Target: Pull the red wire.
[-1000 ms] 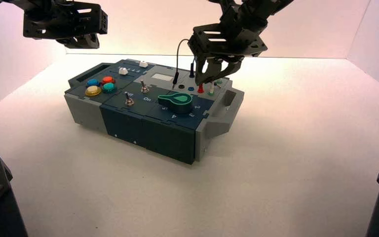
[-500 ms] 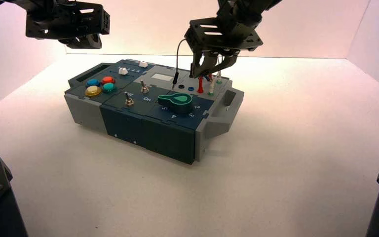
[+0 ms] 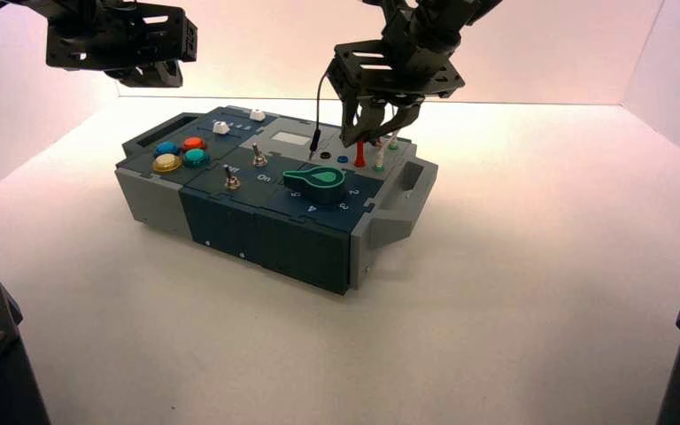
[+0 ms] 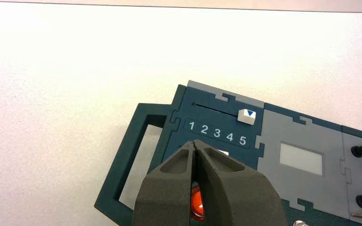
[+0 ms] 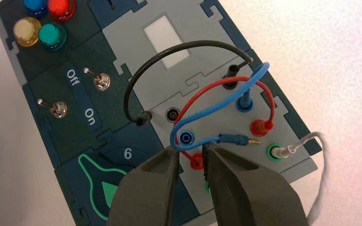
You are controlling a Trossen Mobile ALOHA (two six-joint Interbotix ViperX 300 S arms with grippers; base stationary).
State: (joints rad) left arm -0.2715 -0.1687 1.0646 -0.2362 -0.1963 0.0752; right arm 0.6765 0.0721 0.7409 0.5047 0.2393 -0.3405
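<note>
Near the box's (image 3: 274, 243) right-hand edge, the right pincer (image 5: 192, 147) stands spread above the red wire (image 5: 211, 86).

Both red plugs, the nearer (image 5: 197, 161) and the farther (image 5: 262, 127), sit in red sockets by that edge, with the blue wire (image 5: 213, 109) looping across the red lead. The lead looks light and soft, likely to flex if pinched; the stiffer plug body should give the surer hold, taken squarely and drawn straight up, clear of the blue loop. Above the box's left-hand part, the idle left pincer (image 4: 194, 142) hangs pressed together.
</note>
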